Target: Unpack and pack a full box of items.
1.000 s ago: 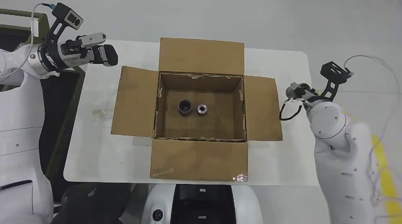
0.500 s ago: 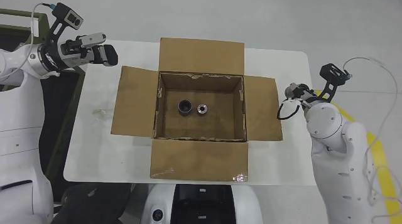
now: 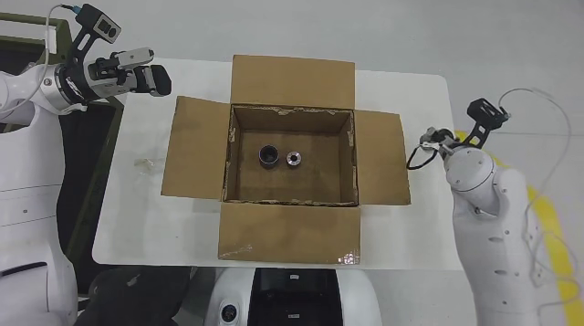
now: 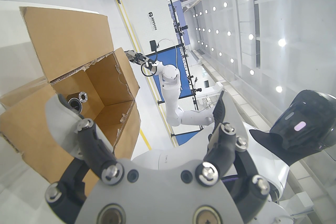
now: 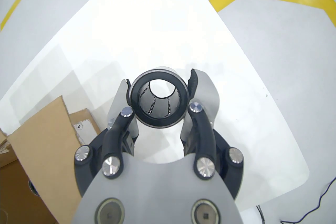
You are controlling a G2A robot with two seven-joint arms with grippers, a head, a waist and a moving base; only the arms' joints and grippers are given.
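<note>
Pinching the black tube (image 5: 159, 122) tight in the right gripper (image 5: 160, 79), over the table (image 3: 137, 226) just beside the open box (image 3: 290, 78), likely to put it down, with fingers of the left gripper (image 4: 139, 100) spread wide and empty.

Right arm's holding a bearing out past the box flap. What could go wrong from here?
1. The right gripper grips the bearing by its curved sides, so it could slip or twist out.
2. It hangs over the narrow strip of table between the box flap and the table's edge; laid on its side there, the bearing might roll off.
</note>
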